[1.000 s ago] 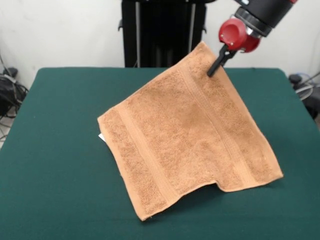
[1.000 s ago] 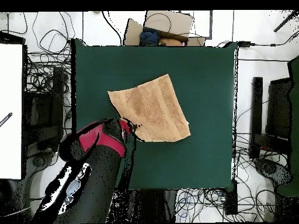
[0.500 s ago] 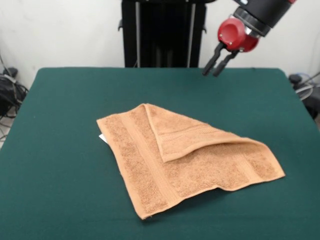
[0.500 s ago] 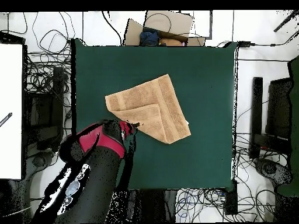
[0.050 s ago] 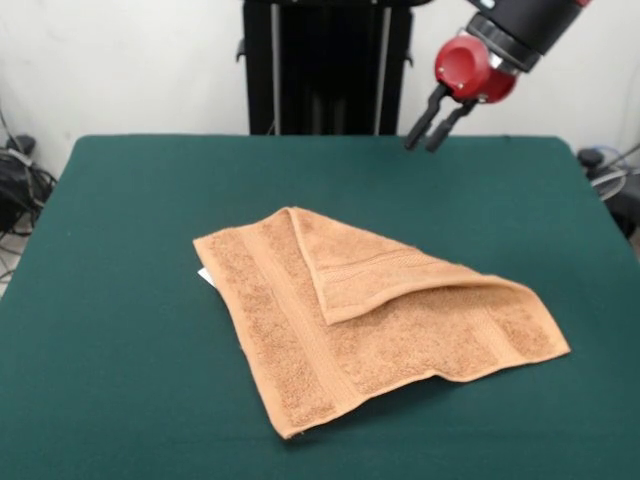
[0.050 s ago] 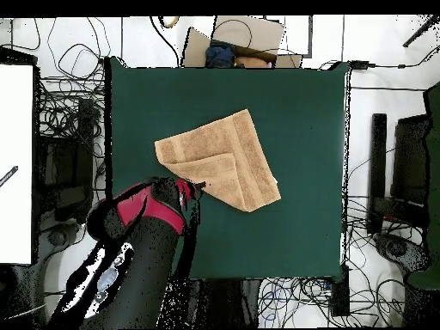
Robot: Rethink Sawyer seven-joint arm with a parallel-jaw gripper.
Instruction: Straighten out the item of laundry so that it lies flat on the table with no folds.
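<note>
An orange-tan towel (image 5: 370,320) (image 6: 219,160) lies on the green table (image 5: 120,300) (image 6: 301,112), one corner folded back over its middle in a triangular flap. A white tag peeks out at its left corner. My gripper (image 5: 428,143) hangs open and empty in the air above the table's far right part, well clear of the towel. From overhead, the gripper (image 6: 198,186) sits just beside the towel's lower left edge.
Cables, boxes and dark equipment (image 6: 64,129) crowd the floor around the table. A black stand (image 5: 325,65) rises behind the table's far edge. A white panel (image 6: 15,163) lies at the left of the overhead view.
Earlier the gripper held the towel's corner up high. It has let go; the corner has dropped and folded over the towel. Nothing moved in the last half second.
</note>
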